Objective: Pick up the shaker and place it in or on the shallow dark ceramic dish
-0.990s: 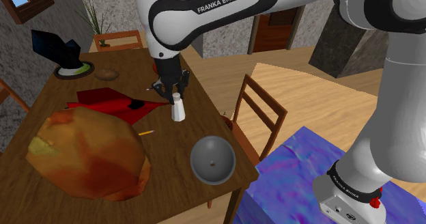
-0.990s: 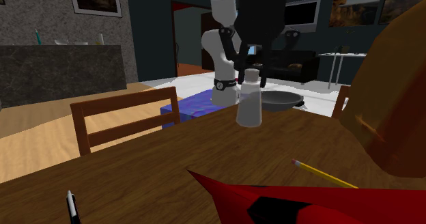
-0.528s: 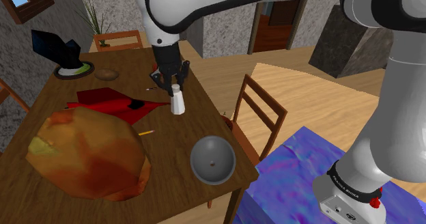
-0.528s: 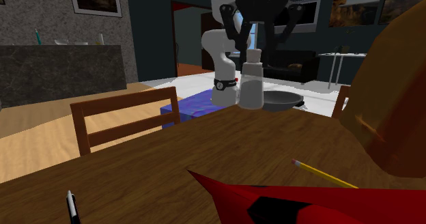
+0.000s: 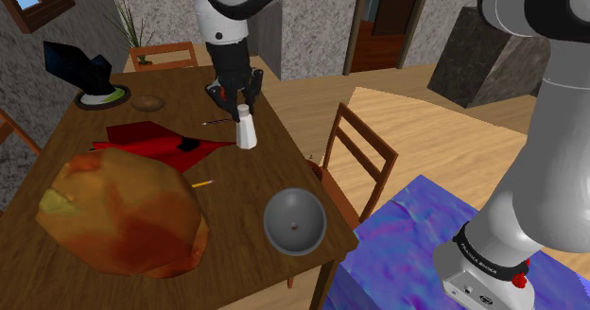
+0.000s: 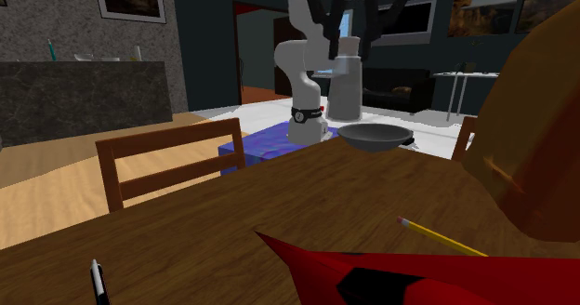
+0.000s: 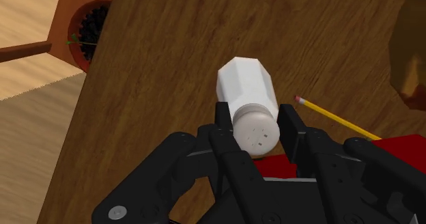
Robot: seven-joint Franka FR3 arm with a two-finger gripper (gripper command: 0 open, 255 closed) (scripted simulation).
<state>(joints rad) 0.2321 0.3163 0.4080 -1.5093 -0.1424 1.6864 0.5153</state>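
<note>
A white shaker with a grey cap hangs above the wooden table, clasped near its top by my black gripper. In the wrist view the fingers press on both sides of the shaker, just under its perforated cap. In the second exterior view the shaker is well above the table, under the gripper. The shallow dark grey dish sits near the table's front corner, closer to the stand than the shaker. In the second exterior view the dish lies beyond and below the shaker.
A large orange-brown lump covers the table's near left. A red flat object and a yellow pencil lie beside the shaker's spot. A wooden chair stands at the table's right side. A pen lies near the second exterior view's lower left.
The gripper has risen with the shaker in it, lifting the shaker off the table to well above it.
</note>
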